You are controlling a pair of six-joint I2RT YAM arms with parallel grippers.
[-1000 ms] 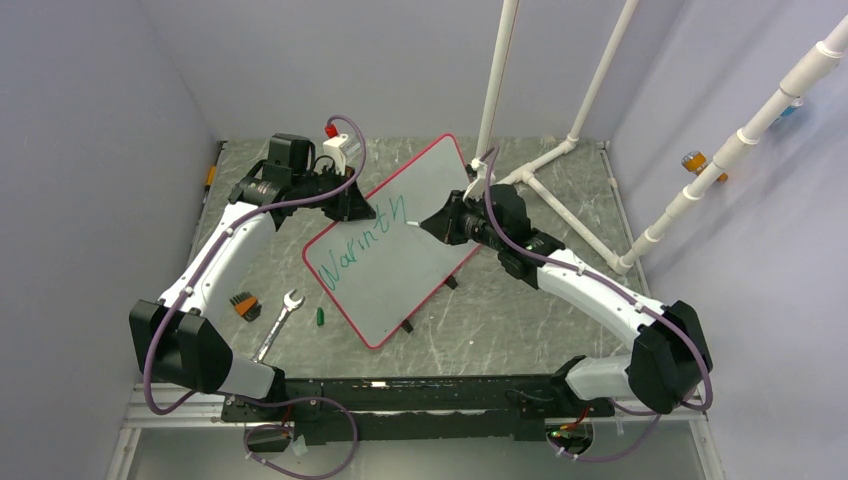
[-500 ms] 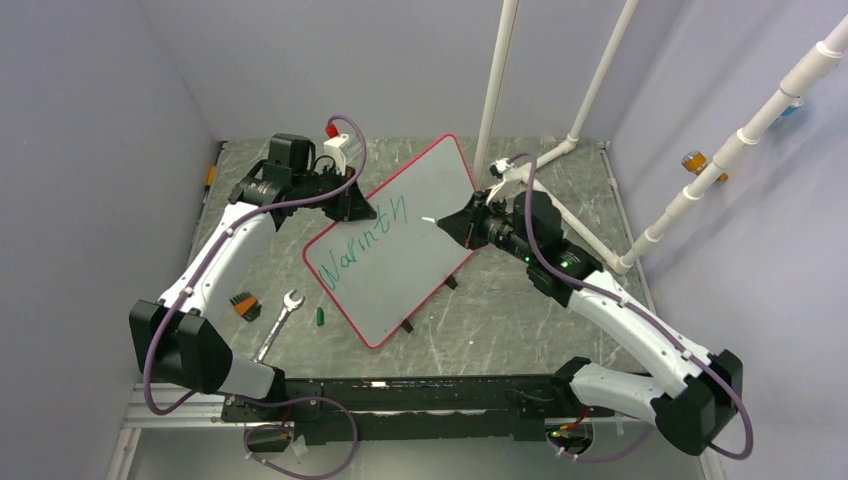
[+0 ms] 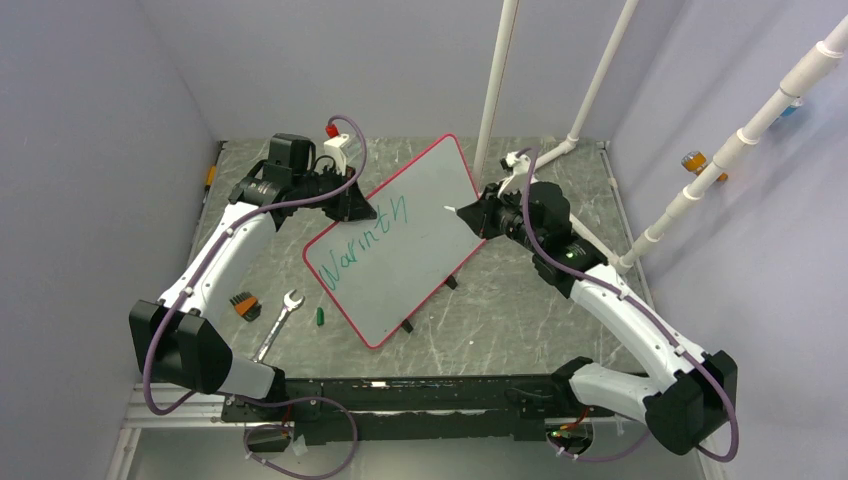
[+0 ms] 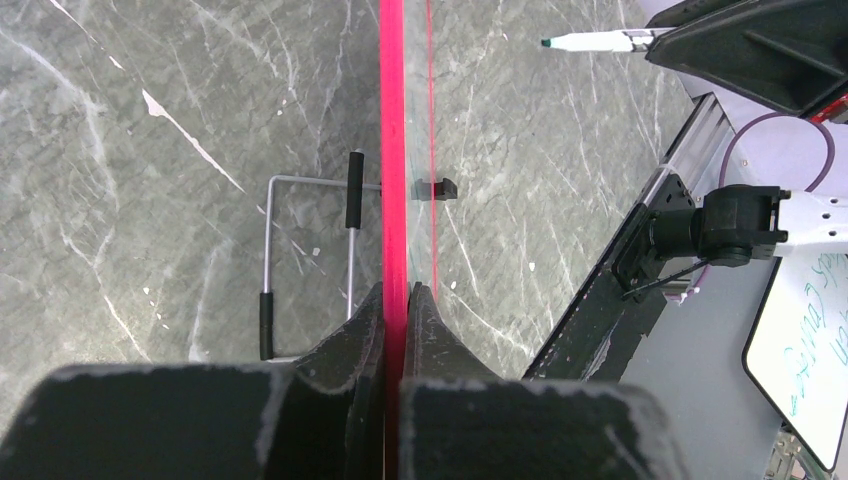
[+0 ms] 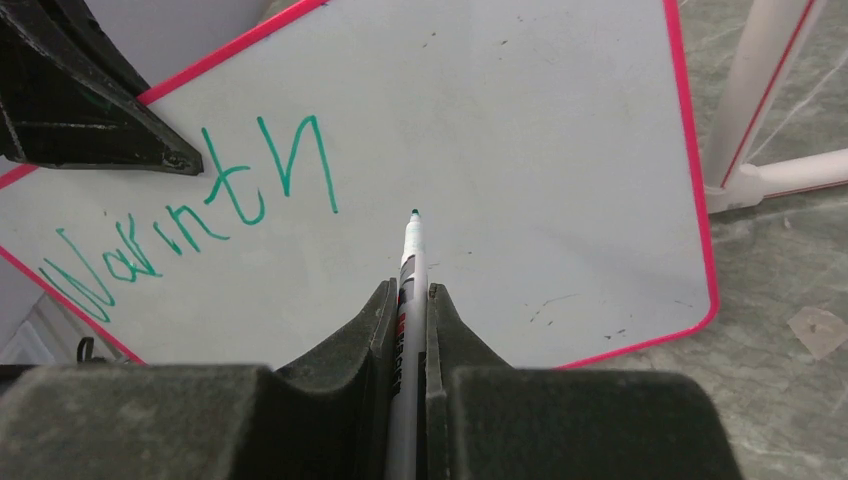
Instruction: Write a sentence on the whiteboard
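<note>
The whiteboard [image 3: 420, 215] with its red rim stands tilted on small black feet in the middle of the table. One green word of the sentence [image 3: 362, 240], reading "Warmth", runs across its upper left. My left gripper [image 3: 356, 207] is shut on the board's rim [image 4: 393, 150], seen edge-on between the jaws [image 4: 397, 296]. My right gripper [image 3: 472, 212] is shut on a white marker [image 5: 410, 262]. Its green tip points at the bare board [image 5: 520, 120] right of the "h" and hangs apart from the board face, as the marker [image 4: 598, 41] shows in the left wrist view.
A wrench [image 3: 278, 322], a green marker cap [image 3: 320, 316] and an orange-and-black bit holder [image 3: 243, 304] lie on the table left of the board. White pipes [image 3: 497, 80] rise behind it, with a pipe frame [image 3: 590, 232] on the table at the right.
My right arm has drawn back to the right, carrying the marker tip away from the end of "Warmth" toward the board's right side. The left gripper and board have not moved.
</note>
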